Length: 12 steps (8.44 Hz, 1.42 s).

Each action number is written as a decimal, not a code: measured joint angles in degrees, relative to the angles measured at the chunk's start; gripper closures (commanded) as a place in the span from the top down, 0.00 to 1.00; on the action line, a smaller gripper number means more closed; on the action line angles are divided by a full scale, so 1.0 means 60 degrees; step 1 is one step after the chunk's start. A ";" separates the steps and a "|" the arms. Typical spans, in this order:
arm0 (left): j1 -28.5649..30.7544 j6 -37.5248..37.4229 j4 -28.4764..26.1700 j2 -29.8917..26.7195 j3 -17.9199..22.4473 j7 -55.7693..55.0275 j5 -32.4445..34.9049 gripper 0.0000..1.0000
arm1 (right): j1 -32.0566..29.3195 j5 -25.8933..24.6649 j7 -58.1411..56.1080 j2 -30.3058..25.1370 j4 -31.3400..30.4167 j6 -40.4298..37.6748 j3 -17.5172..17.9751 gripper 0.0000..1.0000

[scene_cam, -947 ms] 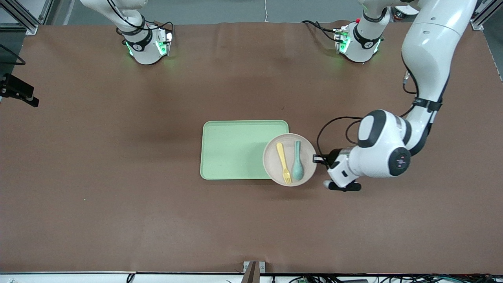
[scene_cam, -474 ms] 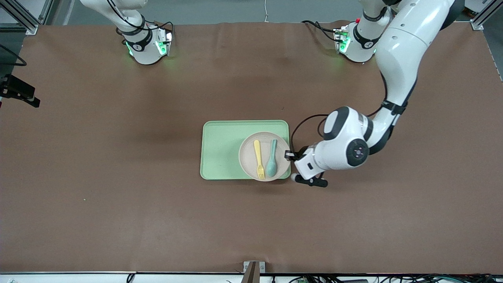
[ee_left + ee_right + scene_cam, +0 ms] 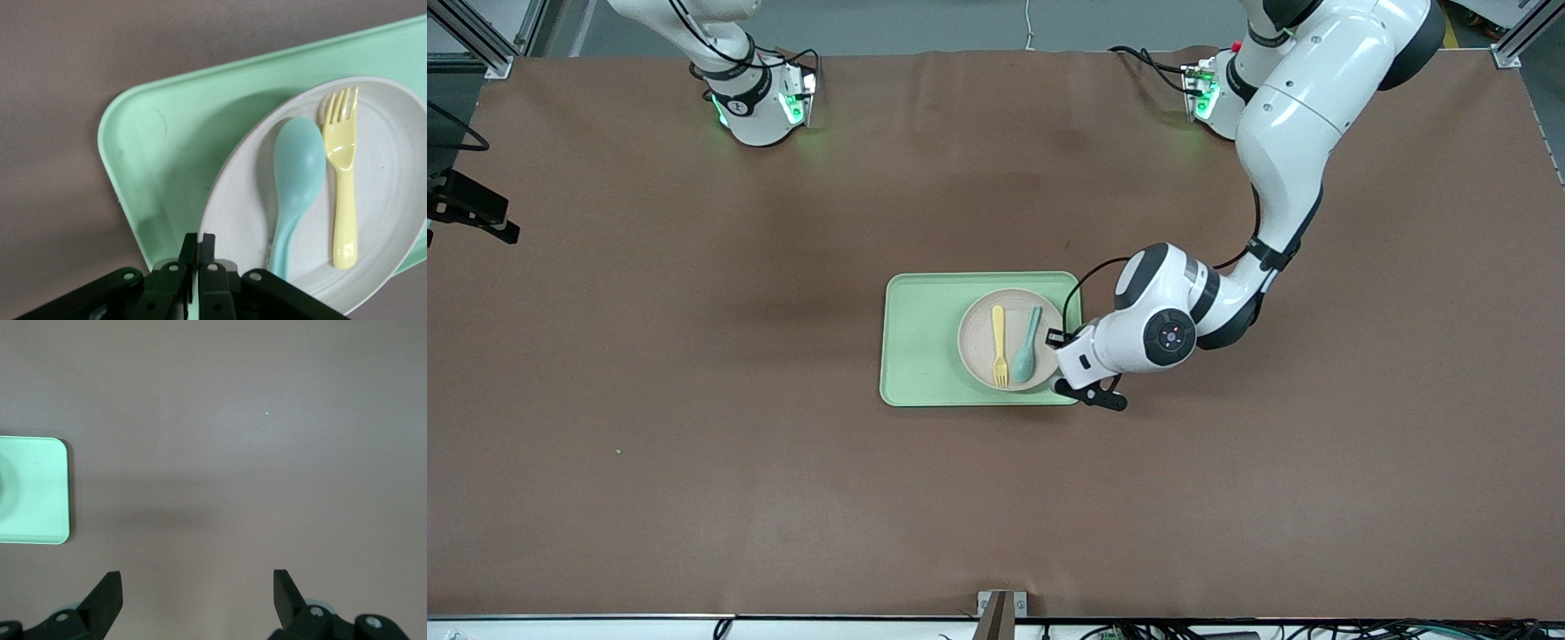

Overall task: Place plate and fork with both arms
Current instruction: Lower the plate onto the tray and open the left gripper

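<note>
Right hand [image 3: 197, 597]: just appearing at the far left edge of the front view; in its wrist view it is hanging over bare brown tabletop [image 3: 694, 462] with fingers [image 3: 107, 597] spread wide and nothing between them. The right arm is waiting.

Tray [image 3: 920, 356], pale green, rectangular: lying at mid-tabletop; two rounded corners are showing in the right wrist view [image 3: 33, 490].

Plate [image 3: 974, 342], round, beige: sitting over the tray's end toward the left arm, about 3 o'clock of the tray's middle; whether it is resting on the tray or just above it cannot be told.

Fork [image 3: 999, 345], pale yellow: lying in the plate, tines pointing to 6 o'clock in the front view.

Spoon [image 3: 1027, 347], teal: lying in the plate just beside the fork, toward the left arm's end, bowl at its 6 o'clock end.

Left hand [image 3: 1060, 340]: sitting at the plate's 3 o'clock edge, fingers [image 3: 208, 263] pressed together, pinching the plate's rim [image 3: 227, 200].
</note>
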 measured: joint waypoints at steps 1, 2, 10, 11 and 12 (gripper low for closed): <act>0.0003 0.0001 -0.0067 0.0016 0.0007 0.0004 0.0020 0.01 | 0.0011 0.0000 0.0000 0.0000 0.0000 0.0001 0.0002 1.00; 0.0003 0.0001 -0.0120 0.0039 0.0009 0.0004 0.0028 0.02 | 0.0025 0.0000 0.0000 0.0000 -0.0001 0.0001 0.0004 1.00; 0.0284 0.0109 0.0016 0.0125 0.0014 -0.0065 0.0029 0.45 | 0.0051 0.0000 0.0000 0.0000 -0.0003 0.0124 0.0006 1.00; 0.0462 0.0101 0.0083 -0.0138 0.0000 -0.0080 0.0029 0.50 | 0.0054 0.0000 0.0000 0.0000 -0.0004 0.0159 0.0007 1.00; 0.0706 0.0078 0.0106 -0.0620 -0.0002 -0.0192 0.0029 0.60 | 0.0059 0.0001 0.0000 0.0000 -0.0005 0.0187 0.0014 1.00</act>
